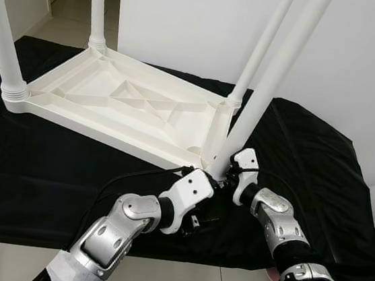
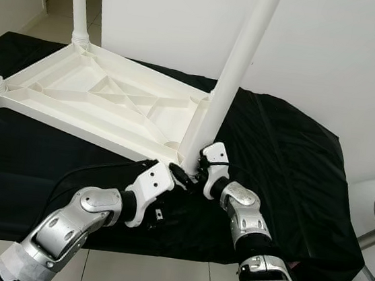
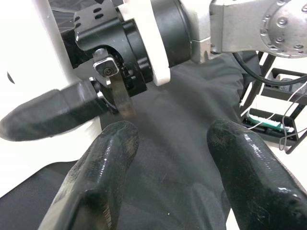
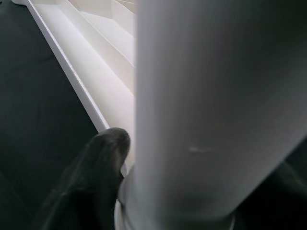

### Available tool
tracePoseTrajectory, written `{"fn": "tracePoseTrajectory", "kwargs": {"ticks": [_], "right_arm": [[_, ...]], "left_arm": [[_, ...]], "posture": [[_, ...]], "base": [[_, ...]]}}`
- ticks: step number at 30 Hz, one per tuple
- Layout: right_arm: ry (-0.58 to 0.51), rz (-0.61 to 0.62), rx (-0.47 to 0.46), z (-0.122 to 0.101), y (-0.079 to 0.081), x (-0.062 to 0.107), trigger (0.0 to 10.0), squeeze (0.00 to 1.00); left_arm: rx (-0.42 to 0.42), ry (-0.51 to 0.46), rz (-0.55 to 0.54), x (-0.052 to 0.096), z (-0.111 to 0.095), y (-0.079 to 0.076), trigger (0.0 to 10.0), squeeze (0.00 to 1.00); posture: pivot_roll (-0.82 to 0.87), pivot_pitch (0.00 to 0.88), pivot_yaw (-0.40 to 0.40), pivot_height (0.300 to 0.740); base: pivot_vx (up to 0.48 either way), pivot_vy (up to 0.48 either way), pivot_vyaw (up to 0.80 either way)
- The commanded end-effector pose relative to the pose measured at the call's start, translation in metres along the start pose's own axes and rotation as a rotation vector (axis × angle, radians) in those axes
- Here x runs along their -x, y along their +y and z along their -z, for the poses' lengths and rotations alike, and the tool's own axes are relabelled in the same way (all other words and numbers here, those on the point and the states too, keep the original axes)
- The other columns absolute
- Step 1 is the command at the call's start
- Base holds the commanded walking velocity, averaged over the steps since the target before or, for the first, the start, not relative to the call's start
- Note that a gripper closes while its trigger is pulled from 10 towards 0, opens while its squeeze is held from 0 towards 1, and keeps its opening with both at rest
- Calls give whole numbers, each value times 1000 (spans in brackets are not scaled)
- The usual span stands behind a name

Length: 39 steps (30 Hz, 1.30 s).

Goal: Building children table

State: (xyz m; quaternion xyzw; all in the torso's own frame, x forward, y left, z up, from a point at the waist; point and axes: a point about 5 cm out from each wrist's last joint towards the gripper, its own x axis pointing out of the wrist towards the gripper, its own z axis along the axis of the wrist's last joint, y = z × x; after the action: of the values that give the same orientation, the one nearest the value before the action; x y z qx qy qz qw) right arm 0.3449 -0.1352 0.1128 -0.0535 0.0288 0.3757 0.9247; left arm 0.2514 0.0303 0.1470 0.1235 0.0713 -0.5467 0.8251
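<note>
**Fourth leg being seated**

On a black cloth by a white wall, the upturned children's table is laid. Three legs appear fitted; the near-right leg is judged unfinished. The left end effector is spread just beside its base; the right end effector is pinched around it.

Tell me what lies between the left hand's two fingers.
Nothing is held there: in the left wrist view the left hand is open, and only bare black cloth shows in the gap. The white leg stands beside it.
</note>
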Motion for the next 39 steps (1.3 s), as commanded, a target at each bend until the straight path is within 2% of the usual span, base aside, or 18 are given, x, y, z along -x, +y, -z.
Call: {"fn": "tracePoseTrajectory", "kwargs": {"ticks": [1, 9, 10, 11, 12, 16, 18, 19, 24, 25, 30, 31, 33, 35, 36, 37, 38, 39], "right_arm": [[39, -36, -15, 10, 3, 1, 0, 0], [25, -55, -37, 16, 4, 4, 0, 0], [27, -56, -41, 17, 4, 5, 627, 0], [29, -58, -43, 18, 4, 6, 627, 0], [26, -44, -55, 19, 3, 7, 10000, 0], [22, -24, -75, 20, 2, 8, 10000, 0], [11, 8, -80, 20, 2, 8, 10000, 0], [-6, 80, -82, 20, 5, 7, 10000, 0], [-10, 141, -85, 21, 6, 7, 10000, 0], [-4, 241, -98, 21, 7, 7, 10000, 0], [-1, 303, -99, 21, 9, 7, 10000, 0], [18, 411, -142, 22, 10, 9, 10000, 0], [18, 411, -142, 22, 10, 9, 10000, 0], [42, 532, -167, 24, 11, 11, 10000, 0], [42, 532, -167, 24, 11, 11, 10000, 0], [54, 609, -178, 25, 16, 11, 10000, 0], [54, 609, -178, 25, 16, 11, 10000, 0], [58, 675, -186, 24, 22, 11, 10000, 0]], "left_arm": [[-14, -6, -16, -1, -4, 1, 10000, 0], [-17, -8, -11, -2, -5, 1, 10000, 0], [-17, -9, -9, -2, -5, 1, 10000, 0], [-17, -9, -8, -2, -5, 1, 10000, 0], [-16, -9, -6, -3, -5, 0, 10000, 0], [-15, -10, -5, -3, -5, 0, 10000, 0], [-12, -10, -4, -3, -4, -1, 10000, 0], [-6, -11, -4, -4, -4, -2, 10000, 0], [-4, -12, -4, -4, -4, -3, 10000, 0], [-3, -14, -2, -4, -3, -5, 10000, 0], [-2, -14, 0, -4, -3, -5, 10000, 0], [-2, -12, 3, -4, -3, -6, 10000, 0], [-2, -12, 3, -4, -3, -6, 10000, 0], [-2, -11, 7, -4, -2, -6, 10000, 0], [-2, -11, 7, -4, -2, -6, 10000, 0], [-2, -10, 9, -5, -2, -7, 10000, 0], [-2, -10, 9, -5, -2, -7, 10000, 0], [-1, -10, 11, -5, -2, -7, 10000, 0]], "posture": [[58, 0, -156, 740], [47, 0, -149, 740], [47, 0, -149, 740], [47, 0, -149, 740], [43, 0, -149, 740], [41, 0, -152, 740], [39, 0, -155, 740], [36, 0, -159, 740], [37, 0, -165, 740], [36, 0, -169, 740], [35, 0, -167, 740], [34, 0, -167, 740], [34, 0, -167, 740], [33, 0, -166, 740], [33, 0, -166, 740], [33, 0, -169, 740], [33, 0, -169, 740], [34, 0, -169, 740]], "base": [[0, 0, 0], [0, 0, 0], [0, 0, 0], [0, 0, 0], [0, 0, 0], [0, 0, 0], [0, 0, 0], [0, 0, 0], [0, 0, 0], [0, 0, 0], [0, 0, 0], [0, 0, 0], [0, 0, 0], [0, 0, 0], [0, 0, 0], [0, 0, 0], [0, 0, 0], [0, 0, 0]]}}
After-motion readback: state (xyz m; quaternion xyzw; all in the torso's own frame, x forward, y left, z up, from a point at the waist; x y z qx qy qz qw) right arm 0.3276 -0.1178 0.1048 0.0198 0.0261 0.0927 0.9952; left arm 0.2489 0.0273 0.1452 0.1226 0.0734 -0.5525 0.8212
